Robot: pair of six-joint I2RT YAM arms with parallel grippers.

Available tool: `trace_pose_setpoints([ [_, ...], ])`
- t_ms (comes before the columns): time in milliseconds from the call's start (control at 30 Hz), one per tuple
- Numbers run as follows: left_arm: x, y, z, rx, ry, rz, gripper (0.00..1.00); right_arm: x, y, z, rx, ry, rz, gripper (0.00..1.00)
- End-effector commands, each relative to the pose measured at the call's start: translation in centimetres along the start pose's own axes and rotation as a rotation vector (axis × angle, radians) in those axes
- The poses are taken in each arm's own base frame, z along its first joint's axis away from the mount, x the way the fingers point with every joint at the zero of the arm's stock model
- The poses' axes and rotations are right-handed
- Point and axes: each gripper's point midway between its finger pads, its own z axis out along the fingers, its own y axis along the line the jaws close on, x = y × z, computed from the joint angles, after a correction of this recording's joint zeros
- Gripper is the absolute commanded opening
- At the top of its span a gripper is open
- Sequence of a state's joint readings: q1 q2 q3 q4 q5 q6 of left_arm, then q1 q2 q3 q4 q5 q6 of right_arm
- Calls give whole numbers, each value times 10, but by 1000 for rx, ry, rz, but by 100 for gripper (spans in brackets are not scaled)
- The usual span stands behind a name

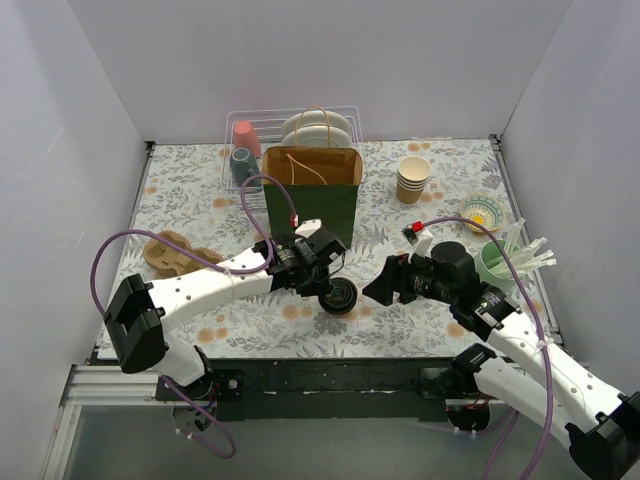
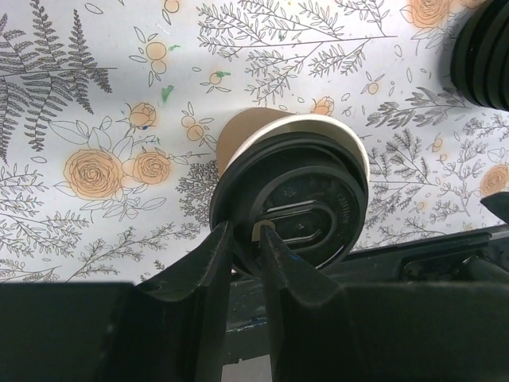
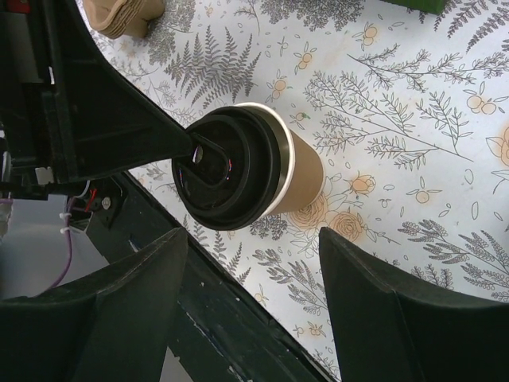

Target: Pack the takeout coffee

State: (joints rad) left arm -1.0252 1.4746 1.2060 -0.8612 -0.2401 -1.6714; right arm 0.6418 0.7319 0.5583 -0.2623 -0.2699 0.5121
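Coffee (image 1: 340,296), lower centre: lid not yet seated, pinched at the lid rim by our left gripper (image 2: 246,239). Right gripper (image 3: 250,298) spread wide, holding nothing. Bag (image 1: 312,195) behind; we judge packing remains undone.

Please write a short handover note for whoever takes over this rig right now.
Left hand: shut on the black lid's rim of the takeout coffee, which stands on the table near the front edge.
Right hand: open, holding nothing, just right of the cup.
Green paper bag: upright and open behind the cup; nothing seen going in yet.
Done: lid gripped, not yet pressed on.
Left: seat the lid on the cup, lift the cup, lower it upright into the bag, release. The grip is on the lid only, so it may slip.
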Motion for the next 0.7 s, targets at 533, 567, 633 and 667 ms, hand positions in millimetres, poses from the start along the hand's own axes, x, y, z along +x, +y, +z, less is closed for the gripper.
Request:
trace_pose_setpoints([
  [533, -12, -12, 3, -2, -36, 3, 5, -8, 7, -3, -37, -50, -50, 74],
  [567, -11, -12, 3, -2, -34, 5, 7, -8, 8, -3, -41, -48, -49, 74],
  [633, -12, -11, 3, -9, -36, 2, 12, -7, 7, -2, -41, -46, -47, 74],
  [667, -12, -11, 2, -8, -38, -2, 16, -7, 8, -2, -45, -46, -47, 74],
])
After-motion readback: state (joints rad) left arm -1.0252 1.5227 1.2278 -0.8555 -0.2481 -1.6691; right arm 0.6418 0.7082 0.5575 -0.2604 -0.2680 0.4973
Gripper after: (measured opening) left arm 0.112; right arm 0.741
